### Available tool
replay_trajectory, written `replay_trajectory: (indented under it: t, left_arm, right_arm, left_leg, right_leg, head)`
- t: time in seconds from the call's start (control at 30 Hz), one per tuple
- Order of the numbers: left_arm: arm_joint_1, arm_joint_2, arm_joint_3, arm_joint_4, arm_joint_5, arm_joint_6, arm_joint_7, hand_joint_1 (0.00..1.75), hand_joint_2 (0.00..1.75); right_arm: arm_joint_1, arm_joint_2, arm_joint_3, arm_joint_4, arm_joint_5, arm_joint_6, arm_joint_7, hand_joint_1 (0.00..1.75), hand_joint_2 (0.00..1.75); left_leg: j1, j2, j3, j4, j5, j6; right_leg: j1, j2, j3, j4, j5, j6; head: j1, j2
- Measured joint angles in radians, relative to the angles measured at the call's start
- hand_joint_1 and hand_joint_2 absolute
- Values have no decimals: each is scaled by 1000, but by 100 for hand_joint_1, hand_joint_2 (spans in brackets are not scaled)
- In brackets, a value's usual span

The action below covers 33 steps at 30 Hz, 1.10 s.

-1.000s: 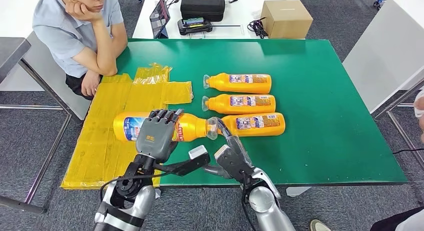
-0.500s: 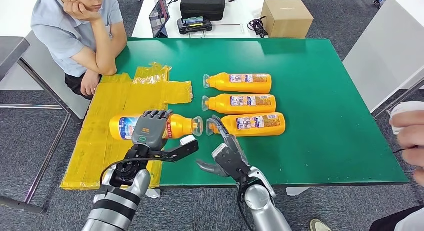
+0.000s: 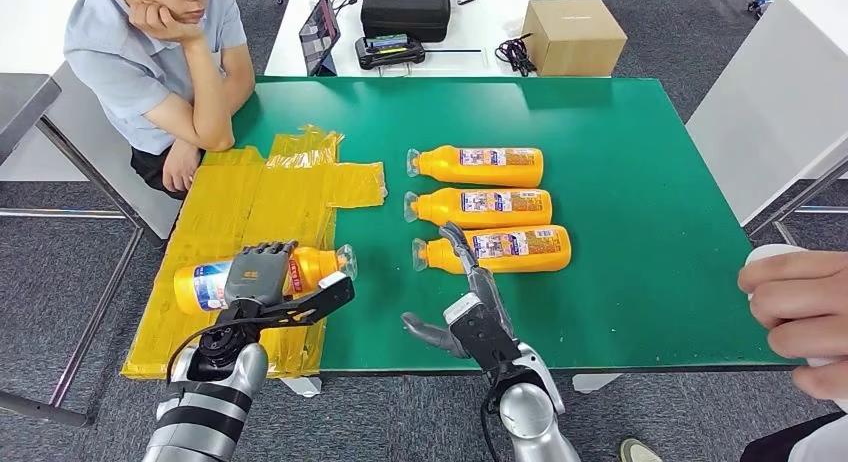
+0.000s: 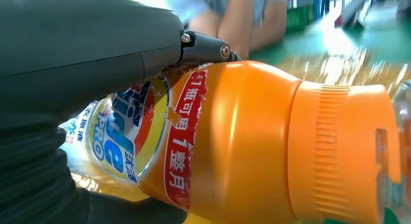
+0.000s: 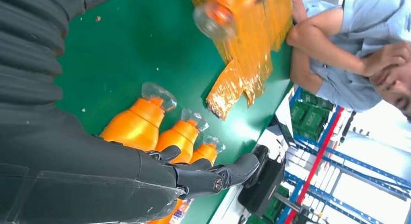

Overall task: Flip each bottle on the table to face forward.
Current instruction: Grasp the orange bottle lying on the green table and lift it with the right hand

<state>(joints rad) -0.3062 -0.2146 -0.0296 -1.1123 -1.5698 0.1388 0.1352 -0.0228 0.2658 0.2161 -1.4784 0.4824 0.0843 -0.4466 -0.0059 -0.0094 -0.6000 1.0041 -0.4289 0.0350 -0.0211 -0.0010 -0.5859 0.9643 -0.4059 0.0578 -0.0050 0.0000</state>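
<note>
Four bottles (image 3: 478, 167), one in left hand (image 3: 262, 272).

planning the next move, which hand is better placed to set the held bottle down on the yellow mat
Left. The left hand already grips the bottle above the yellow mat; the right hand is empty beside the three-bottle row.

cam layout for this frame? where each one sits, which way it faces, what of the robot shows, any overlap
Head view: high on the body, facing forward and down at the green table; both arms, left hand, right hand.
Left wrist view: behind the left hand, close on the held bottle.
Right wrist view: behind the right hand, facing the three bottles and a seated person.
Shared: the held bottle, in all three.
</note>
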Motion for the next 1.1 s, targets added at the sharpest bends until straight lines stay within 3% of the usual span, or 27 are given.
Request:
replay_trajectory:
  t: [0.27,0.47,0.5,0.6,0.63,1.1]
  left_arm:
    - [-46,32,44,112,0,-55,-18,128,175]
    - [-84,39,60,185,0,-44,-61,136,175]
    - [-87,40,60,193,0,-42,-64,115,175]
    - [-95,42,61,213,0,-35,-66,13,175]
    - [-97,42,61,219,0,-33,-66,0,175]
    - [-106,41,58,243,0,-3,-84,0,175]
  right_arm:
    - [-1,0,-18,-19,-6,2,-26,0,175]
    - [-2,1,-24,-20,-14,12,-33,0,175]
    - [-2,1,-24,-20,-15,13,-34,0,175]
    - [-2,1,-24,-19,-16,14,-35,0,175]
    - [-2,1,-24,-19,-16,14,-35,0,175]
    - [-12,1,-26,-4,-26,14,-35,0,175]
  left_leg:
    - [0,-1,1,0,0,0]
    - [0,-1,6,0,0,0]
    - [0,-1,7,0,0,0]
    - [0,-1,8,-1,0,0]
    - [0,-1,9,-1,0,0]
    - [0,-1,11,-1,1,-1]
  right_leg:
    - [0,0,2,0,0,0]
    - [0,0,6,0,0,0]
    - [0,0,7,0,0,0]
    - [0,0,9,0,0,0]
    - [0,0,9,0,0,0]
    - [0,0,11,0,0,0]
  head:
    - [0,0]
    - [0,0]
    - [0,0]
    - [0,0]
    - [0,0]
    - [0,0]
